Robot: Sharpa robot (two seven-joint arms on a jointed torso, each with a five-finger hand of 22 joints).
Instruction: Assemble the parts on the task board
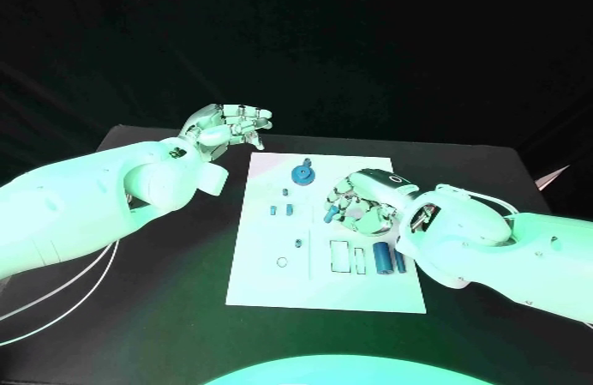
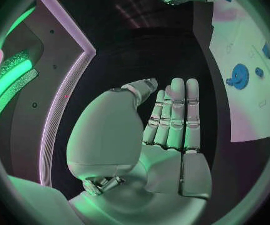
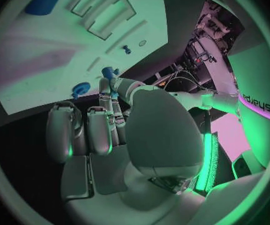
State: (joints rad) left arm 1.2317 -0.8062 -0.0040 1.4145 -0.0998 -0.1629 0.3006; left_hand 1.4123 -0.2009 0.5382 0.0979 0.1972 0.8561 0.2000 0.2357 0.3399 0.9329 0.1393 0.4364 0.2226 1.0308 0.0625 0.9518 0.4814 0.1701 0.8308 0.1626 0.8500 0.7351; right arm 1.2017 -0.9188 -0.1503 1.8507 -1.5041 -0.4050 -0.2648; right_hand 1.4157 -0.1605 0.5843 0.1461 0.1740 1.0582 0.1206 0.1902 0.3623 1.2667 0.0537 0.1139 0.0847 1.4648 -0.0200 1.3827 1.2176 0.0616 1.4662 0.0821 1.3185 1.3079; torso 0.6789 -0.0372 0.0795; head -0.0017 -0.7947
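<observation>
Right hand [image 1: 355,203] over the middle of the board [image 1: 266,282], pinching a small blue part [image 3: 109,73] at its fingertips. Left hand [image 1: 229,128] raised off the board's far left corner, fingers loosely curled, holding nothing. Blue gear [image 1: 304,175] sits near the board's far edge.

There is little lettering to read here. In the right wrist view, dark letters run along the white right arm [image 3: 260,85] beside a purple band. They appear upside down and cut off at the edge; what shows looks like the end of the maker's name, roughly "adeys", which is "sharpa" turned over. In the head view the back of the right hand [image 1: 393,182] carries a dark panel with a small white oval mark, too small to make out. The task board [image 1: 324,292] has outlined shapes on its white face but no words or numbers I can read.
</observation>
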